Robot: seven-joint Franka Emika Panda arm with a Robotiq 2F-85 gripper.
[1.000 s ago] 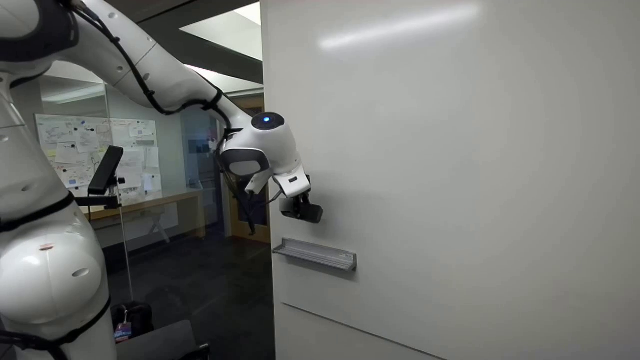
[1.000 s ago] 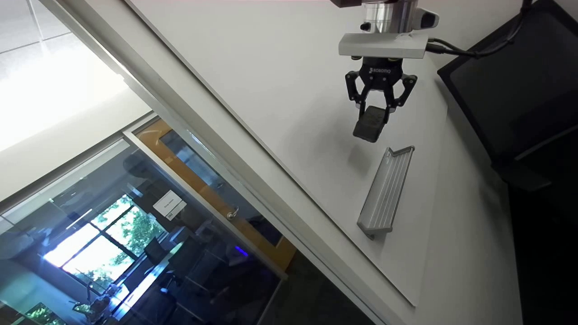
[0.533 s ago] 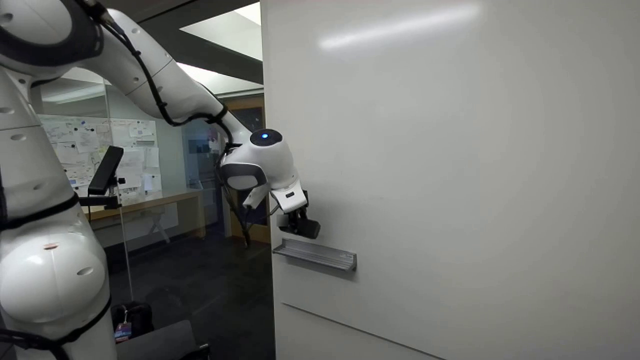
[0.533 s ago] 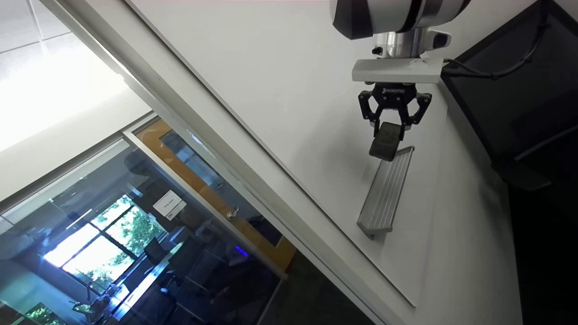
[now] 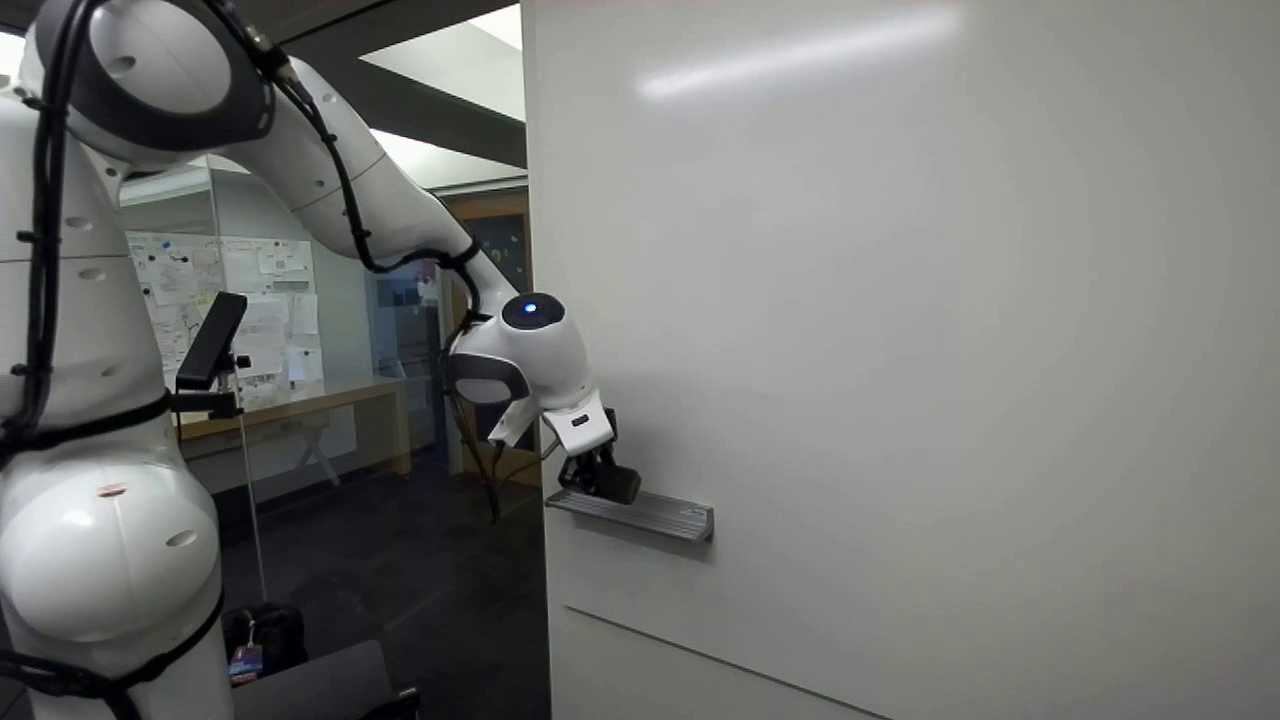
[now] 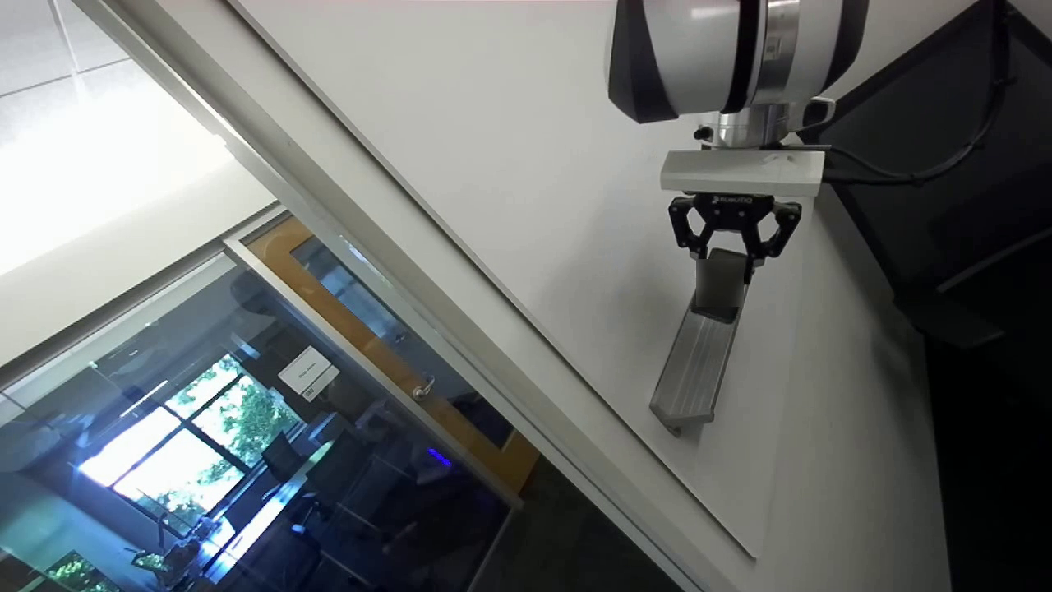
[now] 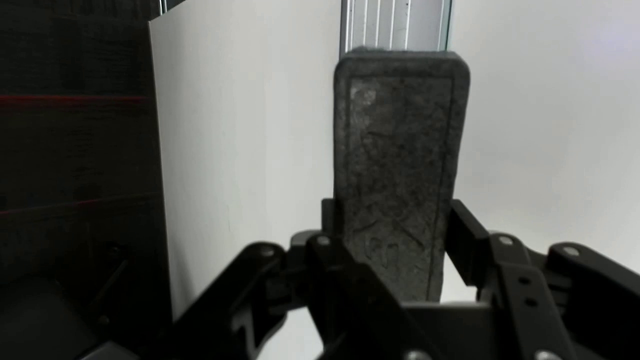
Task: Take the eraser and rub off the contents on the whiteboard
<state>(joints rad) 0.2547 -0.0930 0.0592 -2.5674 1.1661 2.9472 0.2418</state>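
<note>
Clutching a dark gray eraser (image 7: 400,145) by both long sides between the jaws of the black gripper (image 7: 392,220), with scuffs and scratched lines across the broad face shown in the wrist view. Seen in both exterior views overlapping one end of a ribbed gray tray (image 6: 688,374) mounted on the whiteboard (image 5: 900,350); impossible to tell from these angles whether touching the tray or just clear of it. Suspended beneath a pale plate (image 6: 742,171) and a white arm (image 5: 400,212) strapped with black cables (image 5: 345,180) and showing a small blue light (image 5: 531,308) near the wrist. Backed, in an exterior view, by a board of posted papers (image 5: 265,290) and a wooden table (image 5: 320,404); joined, in an exterior view, by a wooden door (image 6: 371,340), a small white sign (image 6: 308,372), a bright window (image 6: 193,444) with greenery (image 6: 257,415) outside and a large dark panel (image 6: 929,226).
</note>
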